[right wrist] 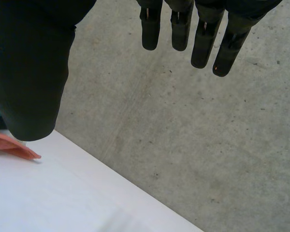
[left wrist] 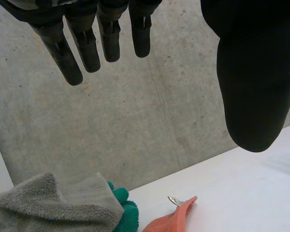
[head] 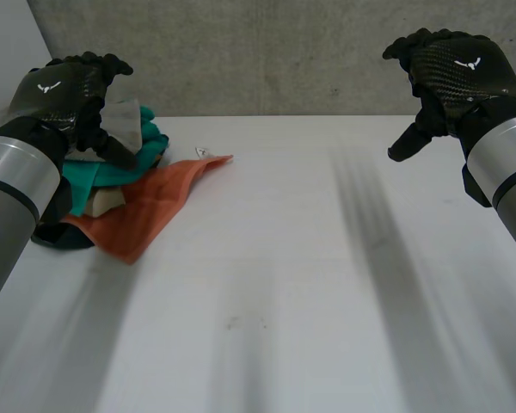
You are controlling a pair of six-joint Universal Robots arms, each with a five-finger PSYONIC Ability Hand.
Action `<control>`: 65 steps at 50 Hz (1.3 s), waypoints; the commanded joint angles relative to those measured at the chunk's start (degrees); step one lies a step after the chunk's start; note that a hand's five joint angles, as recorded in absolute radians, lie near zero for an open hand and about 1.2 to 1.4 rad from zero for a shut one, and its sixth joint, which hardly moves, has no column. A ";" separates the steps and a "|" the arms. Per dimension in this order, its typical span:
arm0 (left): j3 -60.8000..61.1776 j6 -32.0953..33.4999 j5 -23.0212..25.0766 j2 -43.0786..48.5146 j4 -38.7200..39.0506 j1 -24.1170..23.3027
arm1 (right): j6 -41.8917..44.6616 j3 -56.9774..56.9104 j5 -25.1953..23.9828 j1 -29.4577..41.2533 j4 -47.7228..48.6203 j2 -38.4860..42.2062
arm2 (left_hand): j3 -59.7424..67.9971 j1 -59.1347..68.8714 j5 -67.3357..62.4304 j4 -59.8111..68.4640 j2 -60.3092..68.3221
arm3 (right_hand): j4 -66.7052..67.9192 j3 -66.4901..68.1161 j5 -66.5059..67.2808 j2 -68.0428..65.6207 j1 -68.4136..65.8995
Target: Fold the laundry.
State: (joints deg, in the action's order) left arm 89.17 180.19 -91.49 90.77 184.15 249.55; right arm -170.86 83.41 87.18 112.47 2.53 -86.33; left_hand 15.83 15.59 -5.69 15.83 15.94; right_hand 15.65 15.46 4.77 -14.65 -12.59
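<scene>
Laundry (head: pixel 99 176) sits heaped at the table's (head: pixel 310 284) ten o'clock. An orange cloth (head: pixel 146 211) spills from it, its long axis and tagged corner pointing toward two o'clock. The left hand (head: pixel 64 95) hangs just above the heap, fingers loose, empty. The right hand (head: pixel 451 73), equally slack and empty, hovers well apart at two o'clock, so the left is nearer.

Pile (head: pixel 103 176) lay on table (head: pixel 327 301) below left hand (head: pixel 56 90), towel (head: pixel 129 125) on top. One cloth (head: pixel 159 198) reached out from the pile toward right hand (head: pixel 456 69), well apart from it. Wall (head: pixel 267 52) stood behind table.
</scene>
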 commanded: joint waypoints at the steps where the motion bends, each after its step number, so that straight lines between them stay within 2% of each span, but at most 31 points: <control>1: 0.13 -0.02 0.00 -0.06 0.06 -0.03 | 0.00 0.00 0.00 0.12 0.01 -0.07 | -5.83 -5.59 5.69 -5.83 -5.94 | -5.65 -5.46 -4.77 4.65 2.59; 13: 0.48 0.42 0.00 -0.15 1.65 -0.38 | 0.09 -0.09 0.00 -0.14 0.01 0.02 | -5.83 -5.59 5.69 -5.83 -5.94 | -5.65 -5.46 -4.77 4.65 2.59; 17: -0.04 2.35 0.00 0.02 2.87 -0.47 | 0.09 -0.09 -0.17 -0.23 -0.07 0.02 | -5.62 -5.38 5.47 -5.61 -5.73 | -5.65 -5.46 -4.77 4.65 2.59; 21: -0.66 10.16 -0.09 1.34 7.53 1.11 | 0.09 -0.26 -0.35 -0.41 -0.07 0.02 | -5.79 -5.54 5.64 -5.78 -5.90 | -5.65 -5.46 -4.77 4.65 2.59; 22: -0.92 14.44 -0.09 3.08 9.97 1.98 | 0.09 -0.26 -0.35 -0.41 -0.07 0.02 | -5.79 -5.55 5.64 -5.78 -5.90 | -5.65 -5.46 -4.77 4.65 2.59; 25: -1.54 21.41 0.17 7.30 13.50 3.65 | 0.09 -0.26 -0.35 -0.49 -0.07 -0.07 | -5.83 -5.59 5.69 -5.83 -5.94 | -5.65 -5.46 -4.77 4.65 2.59; 26: -2.06 26.04 0.17 10.02 15.51 5.14 | 0.09 -0.26 -0.35 -0.49 -0.07 -0.07 | -5.83 -5.59 5.69 -5.83 -5.94 | -5.65 -5.46 -4.77 4.65 2.59; 30: -5.30 35.11 0.26 16.52 18.95 9.27 | 0.18 -0.26 -0.43 -0.49 -0.07 -0.07 | -5.83 -5.59 5.69 -5.83 -5.94 | -5.65 -5.46 -4.77 4.65 2.59; 33: -9.95 38.20 0.52 23.98 19.49 11.82 | 0.18 -0.26 -0.52 -0.49 -0.07 -0.07 | -5.62 -5.38 5.47 -5.61 -5.73 | -5.65 -5.46 -4.77 4.65 2.59; 40: -21.92 39.53 2.28 36.93 18.87 15.17 | 0.18 -0.18 -0.52 -0.49 -0.25 0.37 | -3.44 -3.20 3.29 -3.43 -3.55 | -5.65 -5.46 -4.77 4.65 2.59; 43: -25.79 39.62 2.63 40.71 18.87 17.19 | 0.27 -0.18 -0.61 -0.49 -0.25 0.54 | 3.43 3.67 -3.58 3.44 3.32 | -5.65 -5.46 -4.77 4.65 2.59; 44: -26.41 39.62 2.72 41.33 18.87 17.37 | 0.27 -0.09 -0.61 -0.49 -0.25 0.54 | 8.46 8.70 -8.61 8.47 8.35 | -5.65 -5.46 -4.77 4.65 2.59; 45: -27.46 39.80 2.81 42.20 19.05 17.54 | 0.27 -0.09 -0.70 -0.49 -0.25 0.72 | 24.50 24.74 -24.65 24.51 24.39 | -5.65 -5.46 -4.77 4.65 2.59; 47: -27.91 39.80 2.99 42.39 19.40 17.55 | 0.27 -0.09 -0.70 -0.41 -0.25 0.72 | 43.92 44.16 -44.06 43.92 43.81 | -5.65 -5.46 -4.77 4.65 2.59; 49: -28.00 39.80 3.51 42.21 19.66 17.37 | 0.35 -0.09 -0.79 -0.41 -0.25 0.81 | 56.72 56.96 -56.87 56.73 56.61 | -5.65 -5.46 -4.77 4.65 2.59; 51: -28.17 39.80 3.95 42.13 19.75 17.11 | 0.35 -0.09 -0.79 -0.49 -0.16 0.90 | 64.13 64.37 -64.28 64.14 64.02 | -5.65 -5.46 -4.77 4.65 2.59; 56: -28.08 39.62 3.96 40.28 21.24 15.26 | 0.35 -0.18 -0.87 -0.58 -0.34 1.60 | 64.17 64.41 -64.31 64.17 64.06 | -5.65 -5.46 -4.77 4.65 2.59; 60: -26.59 38.48 3.43 36.42 21.34 11.75 | 0.35 -0.35 -0.87 -0.67 -0.34 1.51 | 64.17 64.41 -64.31 64.17 64.06 | -5.65 -5.46 -4.77 4.65 2.59; 63: -23.43 34.28 3.34 30.02 21.16 7.45 | 0.35 -0.44 -0.87 -0.76 -0.25 1.16 | 64.17 64.41 -64.31 64.17 64.06 | -5.65 -5.46 -4.77 4.65 2.59; 65: -19.92 28.74 3.34 23.78 21.25 4.28 | 0.35 -0.53 -0.87 -1.02 -0.16 1.07 | 64.17 64.41 -64.31 64.17 64.06 | -5.65 -5.46 -4.77 4.65 2.59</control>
State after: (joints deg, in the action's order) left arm 63.01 217.68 -87.89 126.52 205.40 261.14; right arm -170.50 83.06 86.30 111.77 2.26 -84.88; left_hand 67.98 62.17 -55.09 68.43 68.28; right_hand 13.28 11.93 3.24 -12.57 -10.95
